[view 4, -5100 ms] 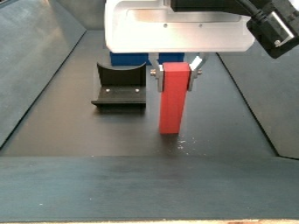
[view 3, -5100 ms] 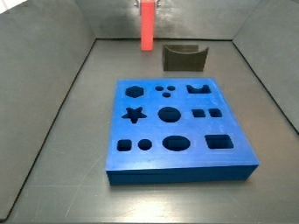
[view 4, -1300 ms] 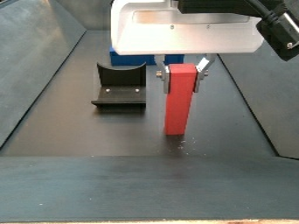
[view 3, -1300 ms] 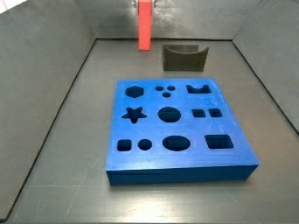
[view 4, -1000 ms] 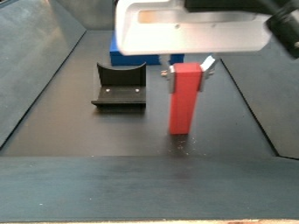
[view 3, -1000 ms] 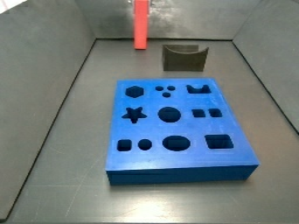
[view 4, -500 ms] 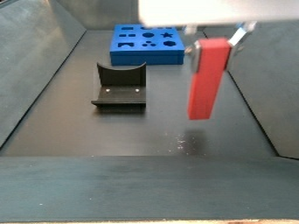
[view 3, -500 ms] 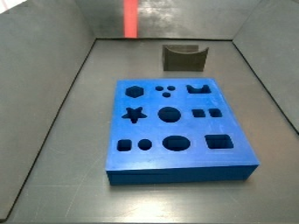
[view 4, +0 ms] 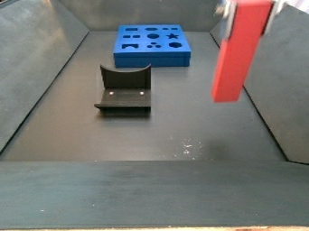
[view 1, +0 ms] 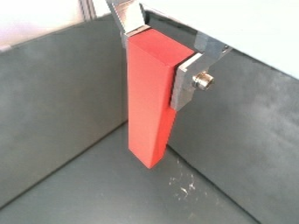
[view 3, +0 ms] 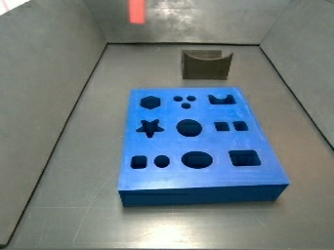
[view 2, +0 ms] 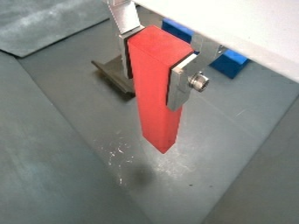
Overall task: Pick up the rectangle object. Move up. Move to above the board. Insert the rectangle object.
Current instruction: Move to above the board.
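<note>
My gripper (view 1: 158,52) is shut on the rectangle object (view 1: 146,105), a long red-orange bar hanging upright between the silver fingers (view 1: 187,79). Both wrist views show this grip (view 2: 158,57), with the bar (view 2: 155,96) well above the grey floor. In a side view the bar (view 4: 241,50) hangs high at the right; in a side view only its lower end (view 3: 136,10) shows at the top edge. The blue board (view 3: 261,181) with dark cut-out holes lies flat on the floor, away from the bar. It also shows in a side view (view 4: 151,60).
The dark fixture (view 4: 123,90) stands on the floor between the board and the bar's side, also seen in a side view (view 3: 205,64) and a wrist view (view 2: 114,74). Grey sloping walls (view 3: 53,107) enclose the floor. Small scuff marks (view 4: 187,146) lie under the bar.
The gripper has risen with the bar in it. The bar's lower end left the floor and climbed toward the top of both side views. The board and fixture have not moved.
</note>
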You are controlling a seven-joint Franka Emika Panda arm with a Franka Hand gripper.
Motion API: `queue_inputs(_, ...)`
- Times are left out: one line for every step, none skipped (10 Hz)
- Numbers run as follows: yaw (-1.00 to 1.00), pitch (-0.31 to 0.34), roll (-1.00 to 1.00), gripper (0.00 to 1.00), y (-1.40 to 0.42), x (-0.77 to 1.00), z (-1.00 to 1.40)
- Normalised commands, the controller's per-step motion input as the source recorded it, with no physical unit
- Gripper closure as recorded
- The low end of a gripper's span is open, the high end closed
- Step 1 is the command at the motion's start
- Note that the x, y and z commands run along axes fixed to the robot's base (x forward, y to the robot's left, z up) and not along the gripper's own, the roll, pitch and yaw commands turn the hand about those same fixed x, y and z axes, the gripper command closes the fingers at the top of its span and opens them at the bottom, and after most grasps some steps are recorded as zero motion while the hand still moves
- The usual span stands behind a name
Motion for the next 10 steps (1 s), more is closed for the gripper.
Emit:
queue_inputs(0.01, 0.009, 0.07, 1.00, -0.01, -0.20, 1.00)
queue_inputs(0.01, 0.015, 0.06, 1.00, -0.01, -0.19, 1.00)
queue_inputs(0.01, 0.027, 0.06, 1.00, -0.01, -0.16, 1.00)
queue_inputs(0.01, 0.042, 0.06, 1.00, -0.01, -0.12, 0.90)
queue_inputs(0.01, 0.062, 0.06, 1.00, -0.01, -0.06, 0.69)
queue_inputs(0.01, 0.072, 0.06, 1.00, -0.01, -0.04, 0.59)
queue_inputs(0.01, 0.086, 0.06, 1.00, -0.01, -0.01, 0.39)
queue_inputs(0.02, 0.089, 0.06, 1.00, -0.01, 0.00, 0.29)
queue_inputs(-0.31, 0.091, -0.08, 1.00, -1.00, 0.22, 0.00)
queue_inputs(-0.30, 0.084, -0.08, 1.00, -1.00, 0.22, 0.00)
